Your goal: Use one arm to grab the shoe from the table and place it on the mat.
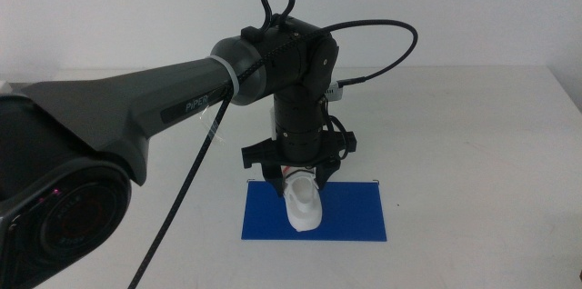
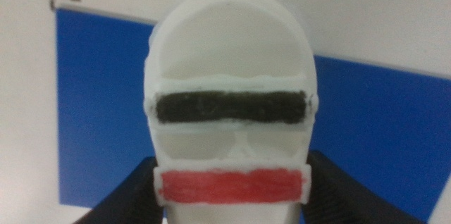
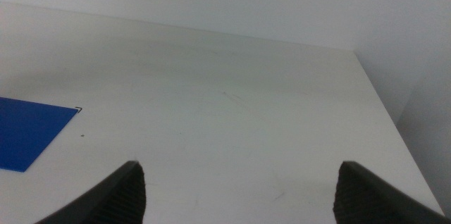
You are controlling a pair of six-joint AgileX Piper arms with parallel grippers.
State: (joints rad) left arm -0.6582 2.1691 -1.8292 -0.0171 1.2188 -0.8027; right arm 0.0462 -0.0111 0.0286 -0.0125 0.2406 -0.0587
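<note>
Squarely in left end effector [image 1: 300,183]: shoe [image 1: 303,205].

White shoe [image 2: 229,62] with one black strap and one red; deep blue mat [image 1: 350,213]; white desk [image 3: 232,111]; black arm [image 1: 173,107].

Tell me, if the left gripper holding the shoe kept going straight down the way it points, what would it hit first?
Probably the blue mat. The left gripper points down with the shoe clamped between its jaws, so the shoe would press into it first.
</note>
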